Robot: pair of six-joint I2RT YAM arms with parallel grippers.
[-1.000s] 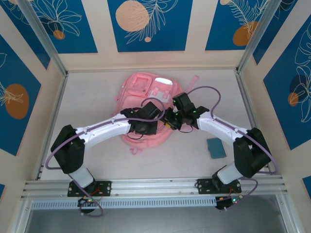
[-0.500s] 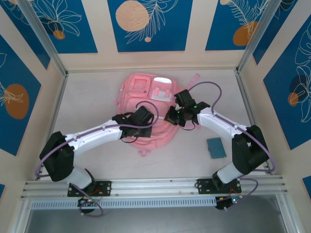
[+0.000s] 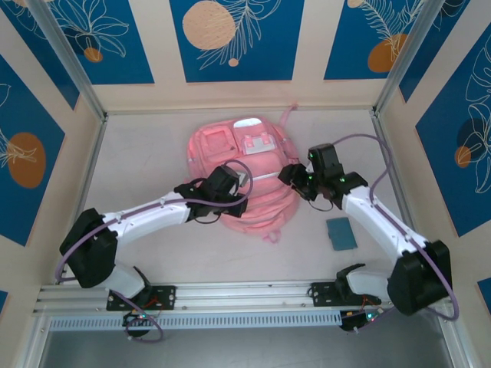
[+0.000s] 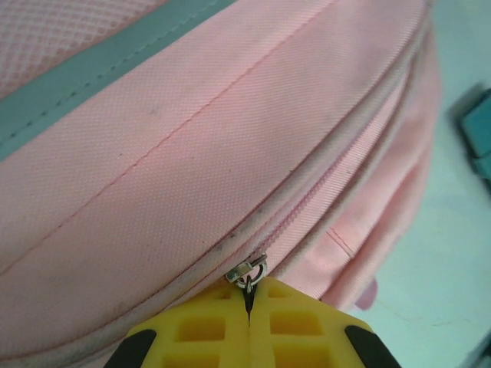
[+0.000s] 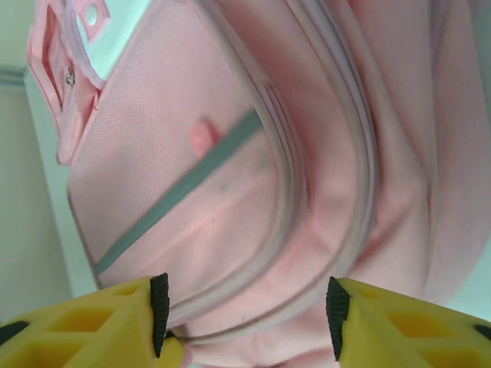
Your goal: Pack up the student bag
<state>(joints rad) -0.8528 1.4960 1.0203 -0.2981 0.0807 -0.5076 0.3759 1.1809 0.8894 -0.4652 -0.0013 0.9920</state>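
Top external view: the pale table (image 3: 146,153) carries the student bag (image 3: 257,195), a soft pink backpack lying flat a little toward 12 o'clock from the table's middle, its front pockets and white patch at its 12 o'clock end and a strap loop trailing off at 5 o'clock. The left arm reaches in from 7 o'clock and its left gripper (image 3: 230,184) sits over the bag's 9 o'clock side. The right arm comes from 5 o'clock, with the right gripper (image 3: 294,178) at the bag's 3 o'clock edge. A small flat teal item (image 3: 341,232) lies on the table at 4 o'clock from the bag, apart from it. In the left wrist view the left gripper (image 4: 248,307) has its yellow fingers pressed together, pinching the thin tab of the metal zipper pull (image 4: 247,271) on the bag's main zipper line. In the right wrist view the right gripper (image 5: 245,307) has its fingers spread, with pink bag fabric in the gap; whether they touch it I cannot tell.
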